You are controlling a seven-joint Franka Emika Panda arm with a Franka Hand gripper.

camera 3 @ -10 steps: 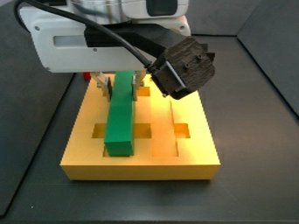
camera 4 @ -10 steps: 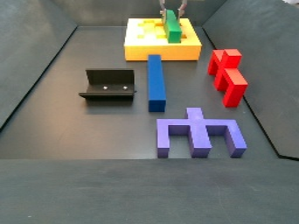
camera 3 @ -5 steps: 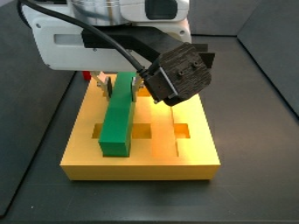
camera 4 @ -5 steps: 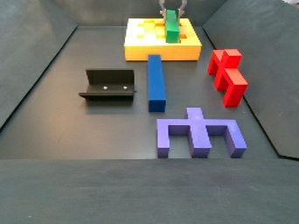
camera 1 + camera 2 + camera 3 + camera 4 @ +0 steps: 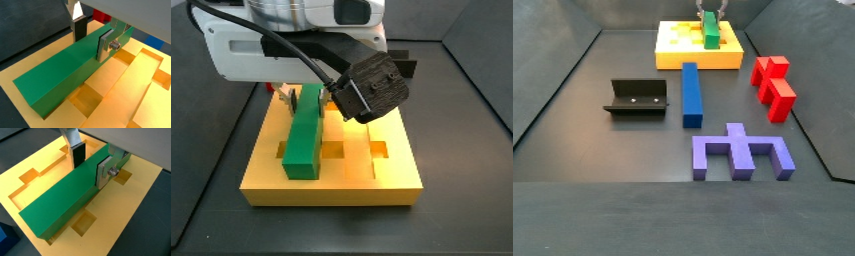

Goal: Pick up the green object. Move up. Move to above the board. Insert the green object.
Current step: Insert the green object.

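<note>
Dark grey counter (image 5: 593, 210) with raised dark walls forms the work cell. At its far end, in a side view, lies the board (image 5: 680, 55), a flat orange-yellow slab with lengthwise grooves and square holes. The green object (image 5: 305, 135), a long plain green rectangular bar with flat faces and sharp edges, runs lengthwise along the board; its near end stands proud of the board's top surface. Its underside is not seated in a groove.

The end effector (image 5: 92, 37) is above the board and clamped on the green object near the bar's middle; in both wrist views one silver finger (image 5: 105, 173) presses flat against one long side and the dark pad (image 5: 77, 155) of the opposite finger sits against the other. The end effector (image 5: 309, 100) appears under the white wrist housing in a side view.

Judged from its look, the bar is rigid and fairly light, with smooth painted-looking sides that could slip under a weak pinch. Grasping across the narrow width on the two long faces suits it. Though the hold is near the centre, either end could sag or swing, so the bar may need to be kept level and aligned with the groove during insertion.

Elsewhere on the counter: a blue bar (image 5: 691, 92), the fixture (image 5: 636, 96), a red block (image 5: 774, 86) and a purple comb-shaped piece (image 5: 740, 153).
</note>
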